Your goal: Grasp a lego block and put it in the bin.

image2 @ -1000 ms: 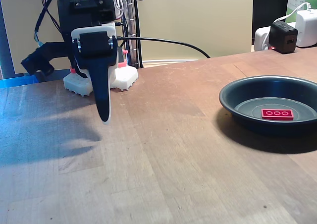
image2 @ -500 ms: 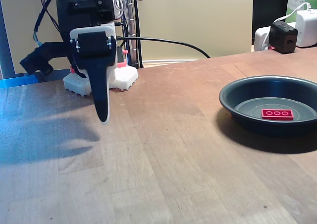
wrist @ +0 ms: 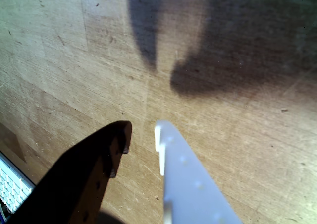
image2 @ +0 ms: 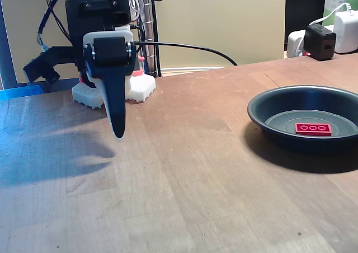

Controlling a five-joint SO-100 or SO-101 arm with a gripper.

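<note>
The red lego block lies upside down, hollows up, on the flat bottom of the bin, a shallow dark round pan at the right of the fixed view. My gripper hangs point-down over bare wood far to the left of the bin, near the arm's base. In the wrist view the gripper shows a black finger and a white finger with a narrow gap between the tips and nothing held, only wood below.
The arm's white base stands at the back left with cables rising behind it. Power adapters sit at the back right behind the bin. A blue object lies at the left edge. Bare wood stretches between gripper and bin.
The arm swayed slightly left and back to the right; the gripper stays near the same spot. The lego block has not moved in the bin.
</note>
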